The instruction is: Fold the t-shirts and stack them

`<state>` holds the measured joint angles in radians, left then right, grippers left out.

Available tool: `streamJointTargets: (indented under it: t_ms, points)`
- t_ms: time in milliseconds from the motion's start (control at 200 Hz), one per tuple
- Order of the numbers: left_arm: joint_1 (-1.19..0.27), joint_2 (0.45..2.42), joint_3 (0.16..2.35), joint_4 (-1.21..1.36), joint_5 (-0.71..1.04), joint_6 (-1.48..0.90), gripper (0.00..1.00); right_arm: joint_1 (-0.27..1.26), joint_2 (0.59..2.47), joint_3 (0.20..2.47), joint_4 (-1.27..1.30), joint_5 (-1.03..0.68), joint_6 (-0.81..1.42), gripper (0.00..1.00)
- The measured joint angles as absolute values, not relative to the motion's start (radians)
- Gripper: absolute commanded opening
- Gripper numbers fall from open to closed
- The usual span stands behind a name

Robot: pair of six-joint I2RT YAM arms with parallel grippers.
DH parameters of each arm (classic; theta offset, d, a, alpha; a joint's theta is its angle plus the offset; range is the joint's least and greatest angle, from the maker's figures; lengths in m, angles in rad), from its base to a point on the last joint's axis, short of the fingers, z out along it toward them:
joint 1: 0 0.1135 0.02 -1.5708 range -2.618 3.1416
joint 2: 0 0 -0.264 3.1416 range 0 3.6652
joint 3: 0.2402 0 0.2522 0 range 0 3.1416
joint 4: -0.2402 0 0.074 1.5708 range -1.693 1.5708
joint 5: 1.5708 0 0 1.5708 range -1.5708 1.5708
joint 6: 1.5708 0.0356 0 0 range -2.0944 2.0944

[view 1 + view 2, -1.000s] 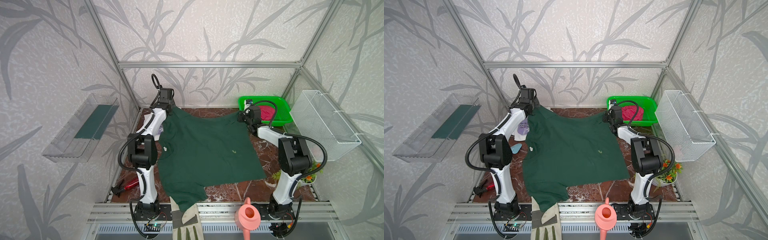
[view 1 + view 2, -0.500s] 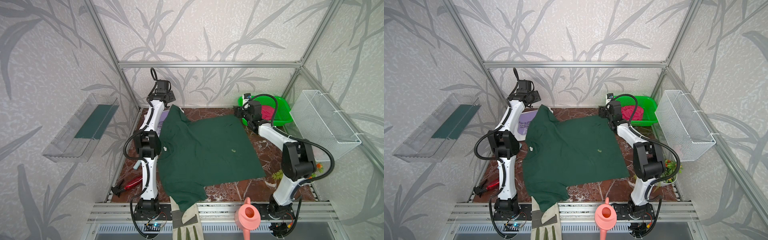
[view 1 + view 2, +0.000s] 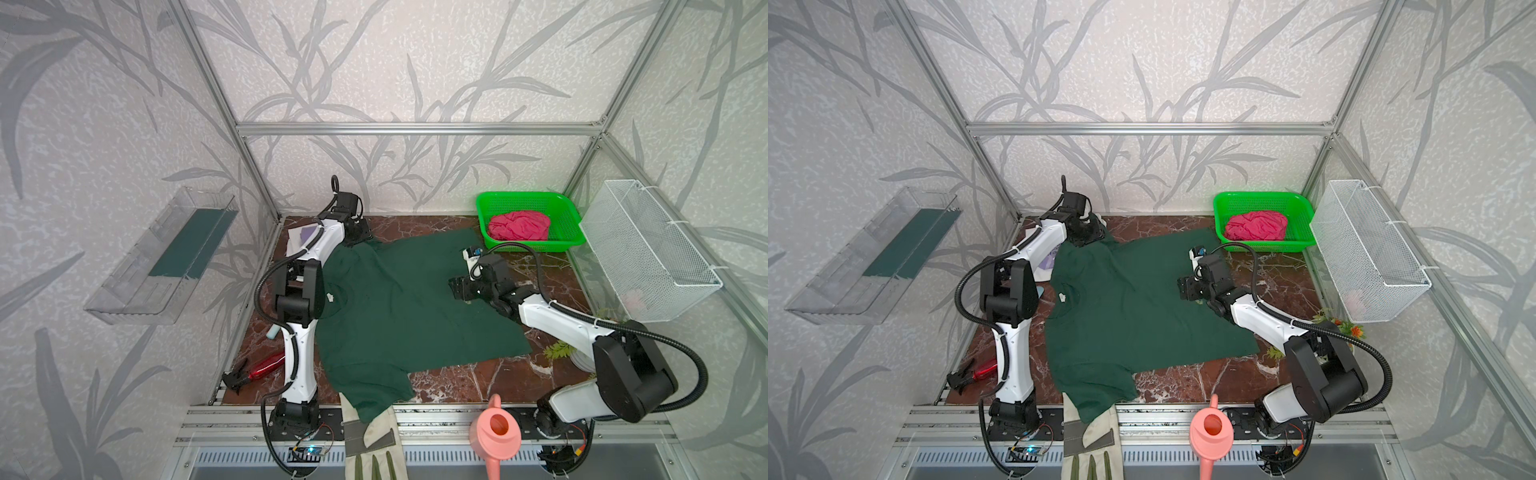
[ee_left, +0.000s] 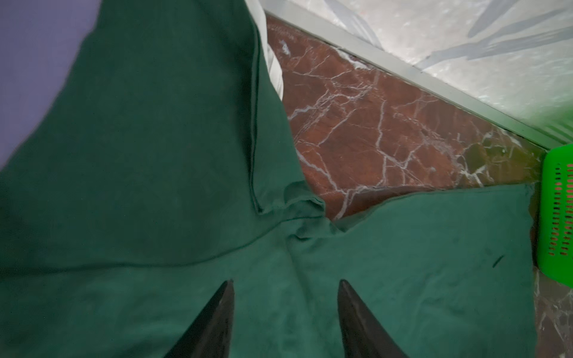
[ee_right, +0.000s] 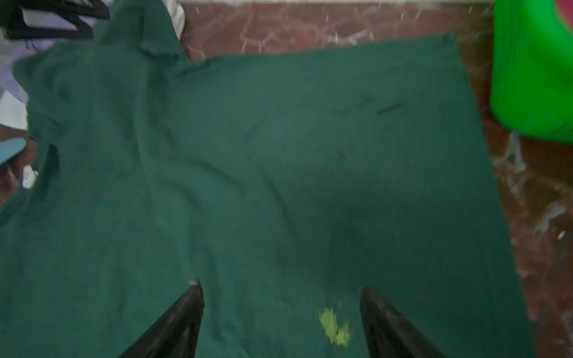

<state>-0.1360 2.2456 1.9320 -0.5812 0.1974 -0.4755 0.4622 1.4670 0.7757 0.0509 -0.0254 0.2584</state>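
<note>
The left gripper [image 3: 358, 237] sits at about eleven o'clock over the marble table [image 3: 457, 384]. In its wrist view the jaws stand apart with nothing between them, released above the cloth where the far sleeve meets the body; the tips are clear of the fabric. Under that arm, in the same eleven o'clock corner, lies a white t-shirt [image 4: 274, 66] with a lilac print, partly covered by the far sleeve of the dark green t-shirt [image 3: 407, 316]. The green tee is spread flat over the middle of the table in both top views, collar toward nine o'clock and hem toward three. Its near sleeve runs out to six o'clock over the front rail, where it lies on the cuff of a beige work glove [image 3: 370, 440]. The right gripper [image 3: 457, 289] hangs above the green tee just toward two o'clock from the table's centre. Its jaws are spread wide and empty, and a small yellow-green speck [image 5: 335, 325] shows on the cloth between them. A pink watering can [image 3: 494, 434] stands at five o'clock on the front rail. At one o'clock a green basket [image 3: 523, 196] holds the crumpled pink-red t-shirt [image 3: 517, 224], with the green tee's far hem corner just beside it. A white wire basket [image 3: 648, 257] hangs on the wall at three o'clock.
</note>
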Motion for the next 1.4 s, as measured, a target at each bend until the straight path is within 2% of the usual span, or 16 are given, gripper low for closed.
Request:
streamJointTargets:
  t_ms: [220,835,1400]
  points:
    - [-0.133,2.354,2.023,-0.575,0.208,-0.510,0.50,0.464,1.473,0.736,0.068,-0.043,0.289,0.81]
    - [-0.144,2.465,2.162,-0.582,0.199,-0.579,0.48,0.464,1.568,0.751,0.112,-0.094,0.301,0.82]
    - [-0.164,2.479,2.185,-0.624,0.159,-0.653,0.49,0.464,1.595,0.759,0.134,-0.111,0.299,0.82]
